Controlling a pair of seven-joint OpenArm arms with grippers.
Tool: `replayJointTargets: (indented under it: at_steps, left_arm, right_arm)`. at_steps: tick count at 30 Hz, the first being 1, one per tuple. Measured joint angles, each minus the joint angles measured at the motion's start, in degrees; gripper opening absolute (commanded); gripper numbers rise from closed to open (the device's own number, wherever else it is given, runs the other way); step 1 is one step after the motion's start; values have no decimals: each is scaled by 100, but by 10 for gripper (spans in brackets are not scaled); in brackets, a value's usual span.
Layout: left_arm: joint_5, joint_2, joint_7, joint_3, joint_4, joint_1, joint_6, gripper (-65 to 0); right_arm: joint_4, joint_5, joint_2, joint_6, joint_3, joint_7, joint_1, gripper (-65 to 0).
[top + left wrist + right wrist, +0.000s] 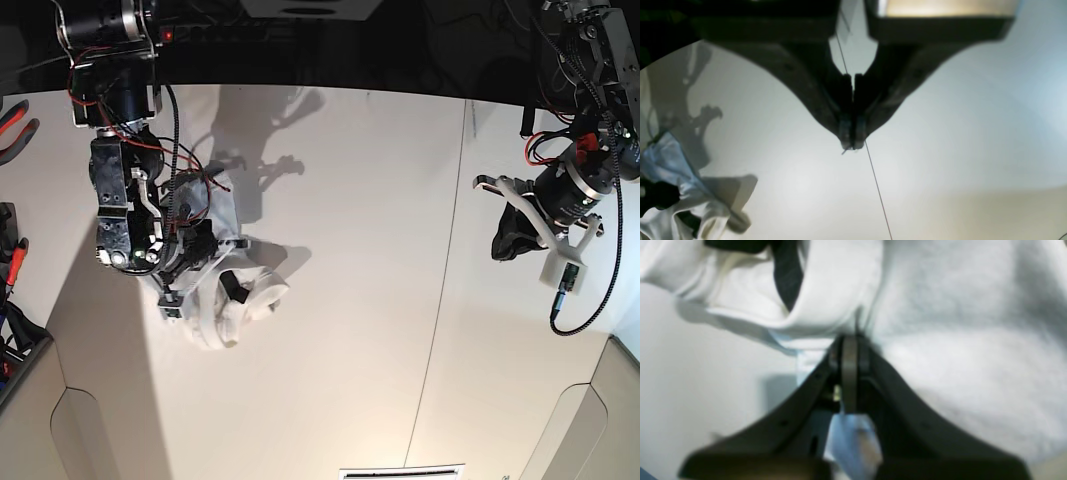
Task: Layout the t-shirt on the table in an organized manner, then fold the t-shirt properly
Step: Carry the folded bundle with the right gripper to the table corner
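The white t-shirt point(245, 290) lies bunched in a crumpled heap on the left part of the off-white table point(360, 260). A black print shows. My right gripper point(215, 262) is shut on a fold of the t-shirt; in the right wrist view its jaws point(849, 346) pinch white cloth point(957, 340), with a pale blue bit between the fingers. My left gripper point(500, 245) hovers over the table's right side, shut and empty. In the left wrist view the left gripper point(851, 144) is closed above the dark seam point(877, 186), far from the t-shirt point(690, 206).
Red-handled tools point(14, 118) lie at the left edge. The table has rounded cut-outs at the near left point(90, 430) and near right point(590, 420) corners. A cable with a small connector point(566, 282) hangs from the left arm. A white vented piece point(400, 472) sits at the front edge.
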Motion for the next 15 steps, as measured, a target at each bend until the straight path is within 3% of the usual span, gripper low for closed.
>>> replayJointTargets:
  at_steps: [4, 11, 15]
  left_arm:
    - [-4, 0, 0, 0, 0, 0, 0, -650]
    - [-256, 0, 0, 0, 0, 0, 0, -650]
    - [-376, 0, -2, 0, 0, 0, 0, -650]
  right_arm:
    - [-28, 168, -337, 28, 1309, 450, -81, -650]
    - [-57, 345, -197, 4, 3036, 850, -79, -650]
    - [-57, 643, -197, 7, 3637, 960, -79, -650]
